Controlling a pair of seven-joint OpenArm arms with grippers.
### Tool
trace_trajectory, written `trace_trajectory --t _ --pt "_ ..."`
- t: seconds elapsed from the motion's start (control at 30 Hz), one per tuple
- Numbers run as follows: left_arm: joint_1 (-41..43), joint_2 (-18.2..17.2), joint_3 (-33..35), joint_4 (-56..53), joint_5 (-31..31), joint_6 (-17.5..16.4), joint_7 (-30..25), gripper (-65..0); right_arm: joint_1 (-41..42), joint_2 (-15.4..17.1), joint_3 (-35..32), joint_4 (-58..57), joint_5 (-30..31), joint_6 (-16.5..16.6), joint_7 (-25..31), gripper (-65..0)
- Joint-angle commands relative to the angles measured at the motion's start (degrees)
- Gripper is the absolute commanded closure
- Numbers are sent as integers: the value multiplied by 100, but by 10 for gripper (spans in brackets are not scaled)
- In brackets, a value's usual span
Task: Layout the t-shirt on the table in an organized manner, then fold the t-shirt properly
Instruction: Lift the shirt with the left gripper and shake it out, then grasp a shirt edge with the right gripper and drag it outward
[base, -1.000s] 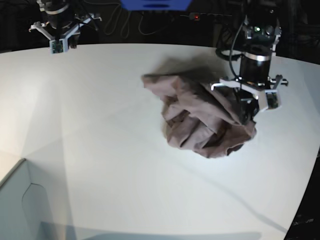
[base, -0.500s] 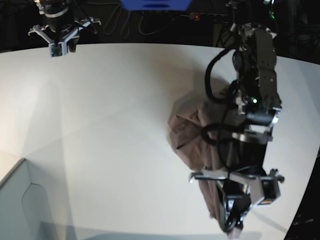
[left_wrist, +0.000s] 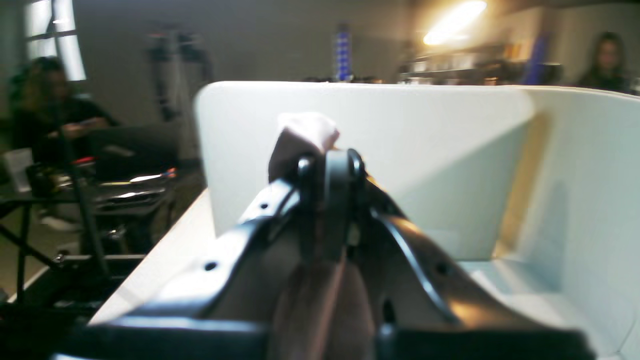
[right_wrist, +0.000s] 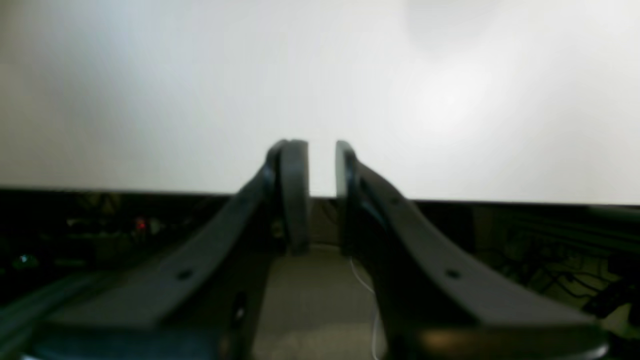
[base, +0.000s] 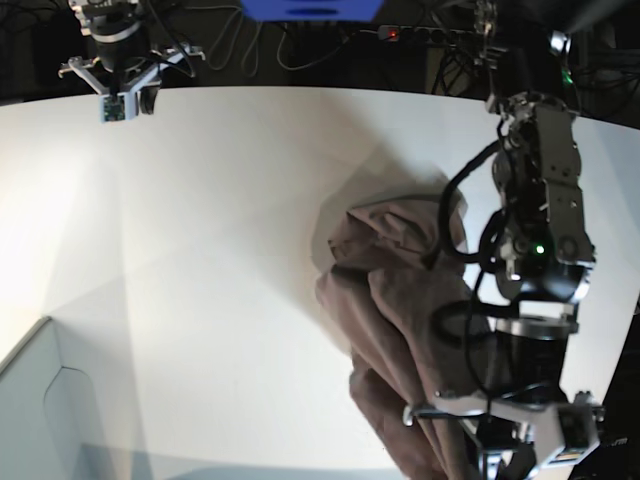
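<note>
Your left claw (left_wrist: 327, 165) is pressed together on a pinch of the shirt (base: 400, 300): in the left wrist view a tuft of mauve cloth pokes out past the tips, and more of it runs back between the jaws toward the camera. In the base view that arm is high over the near edge of the worktop (base: 200, 250), and the shirt trails from it in a long, rumpled band running up to a bunched heap around the middle of the worktop, right of centre. Beyond the tips, the left wrist view shows a pale box (left_wrist: 450, 150), though the picture is blurred.

Your right claw (right_wrist: 315, 195) is slightly spread, a narrow gap showing between the jaws, and it holds nothing. It hangs at the far left corner (base: 115, 85), well apart from the shirt.

You look to be in the laying-out step, with no folding begun: the cloth is stretched but twisted, with no sleeve or collar plainly readable. The next move likely calls for bringing your right claw to a second edge, so the two can spread the shirt flat between them.
</note>
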Motion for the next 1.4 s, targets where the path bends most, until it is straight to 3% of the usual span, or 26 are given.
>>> trace_trajectory --t 0.0,0.13,0.23,0.37,0.53,0.6,0.73,0.8,0.9,1.03,1.2,1.37 --pt "-149 15 41 79 6 -51 -226 0 -74 15 23 98 -21 4 96 -101" --pt "-184 165 490 -44 6 -51 -226 0 41 15 14 98 -21 4 79 -101" --pt "-404 473 999 -360 67 -51 -226 0 137 15 14 98 -21 4 -132 -101" --pt "-580 886 1571 -1143 76 -51 -235 0 252 24 14 98 -21 4 -537 -100" --pt "-1257 1290 2450 -2470 67 -51 -191 -6 322 24 5 98 -21 4 -590 -101" --pt "-1503 1466 2890 -3006 67 -51 -182 -65 322 24 5 98 -21 4 -590 -102" --pt "-1564 1500 3637 -3525 15 -51 -209 -300 322 24 5 98 -21 4 -590 -103" --pt "-1450 1500 3813 -3543 15 -51 -235 -362 322 24 -4 98 -21 4 -590 -103" --pt "-958 1396 3707 -3270 41 -51 -252 -375 331 24 -21 98 -21 4 -590 -103" --pt "-290 789 3101 -2690 15 -51 -252 -376 419 15 -30 133 -21 4 -590 -103" --pt "695 103 1870 -1916 15 -43 -244 -376 647 15 -276 142 -21 4 -598 -103" --pt "1873 -301 402 -1318 15 -43 -235 -379 1210 182 -856 142 -21 4 -959 -104"
